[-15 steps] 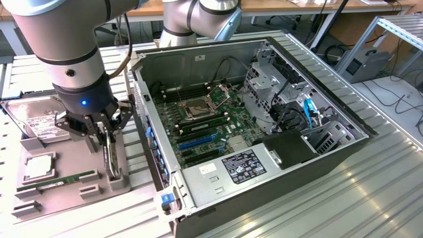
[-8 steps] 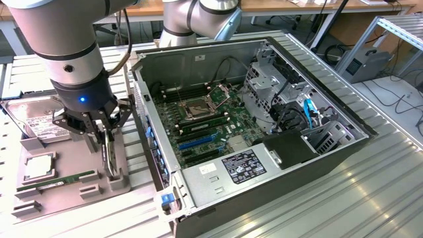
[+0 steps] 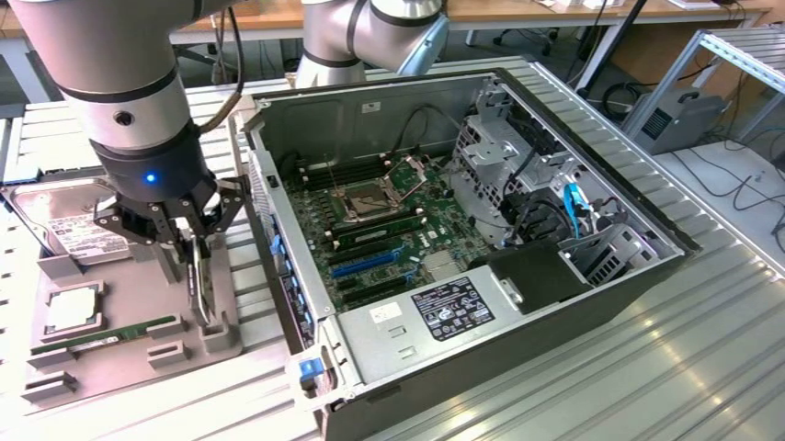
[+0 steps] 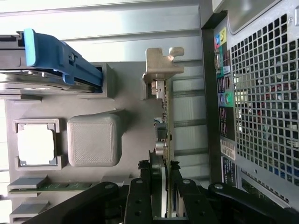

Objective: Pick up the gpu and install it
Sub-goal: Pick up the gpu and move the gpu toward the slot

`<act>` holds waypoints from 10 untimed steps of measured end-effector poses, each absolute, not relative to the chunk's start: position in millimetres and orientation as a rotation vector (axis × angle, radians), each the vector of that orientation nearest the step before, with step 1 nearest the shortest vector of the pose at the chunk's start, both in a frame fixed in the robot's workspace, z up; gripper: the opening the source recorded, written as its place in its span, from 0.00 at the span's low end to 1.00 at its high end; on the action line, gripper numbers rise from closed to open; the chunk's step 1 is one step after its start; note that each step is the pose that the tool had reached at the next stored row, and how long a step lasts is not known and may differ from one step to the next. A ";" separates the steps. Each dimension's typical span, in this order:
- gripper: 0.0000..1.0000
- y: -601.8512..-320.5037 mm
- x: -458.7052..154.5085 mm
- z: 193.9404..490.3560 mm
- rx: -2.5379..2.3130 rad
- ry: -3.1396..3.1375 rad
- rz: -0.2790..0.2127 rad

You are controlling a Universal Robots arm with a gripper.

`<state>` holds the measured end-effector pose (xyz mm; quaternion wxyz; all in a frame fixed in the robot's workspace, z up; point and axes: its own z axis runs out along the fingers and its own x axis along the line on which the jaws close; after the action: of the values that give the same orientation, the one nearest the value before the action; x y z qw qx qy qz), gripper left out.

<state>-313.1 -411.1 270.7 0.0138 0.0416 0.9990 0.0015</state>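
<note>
The gpu (image 3: pixel 199 281) stands on its edge in a slot of the grey parts tray (image 3: pixel 138 276), at the exterior view's left, beside the open computer case. My gripper (image 3: pixel 193 243) reaches down over it with a finger on each flat face, shut on the card. The wrist view sees the gpu (image 4: pixel 165 122) edge-on, a thin greenish board ending in a silver bracket (image 4: pixel 159 65). There my gripper (image 4: pixel 162 182) clamps its near end. The card's lower edge is still down at the tray's holder.
The open computer case (image 3: pixel 613 276) lies on its side at the exterior view's right, motherboard (image 3: pixel 382 225) and blue slots (image 3: pixel 366 265) exposed. The tray also holds a hard drive (image 3: pixel 72 234), a CPU (image 3: pixel 72 310) and a RAM stick (image 3: pixel 105 336). The case's rear wall (image 4: pixel 261 107) is close beside the card.
</note>
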 end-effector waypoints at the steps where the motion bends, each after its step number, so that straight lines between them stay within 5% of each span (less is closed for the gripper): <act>1: 0.27 -411.1 -313.1 271.7 0.130 3.111 0.005; 10: 0.27 -411.0 -313.1 280.7 0.130 3.111 0.005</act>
<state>-313.1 -411.0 280.7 0.0138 0.0417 0.9990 0.0015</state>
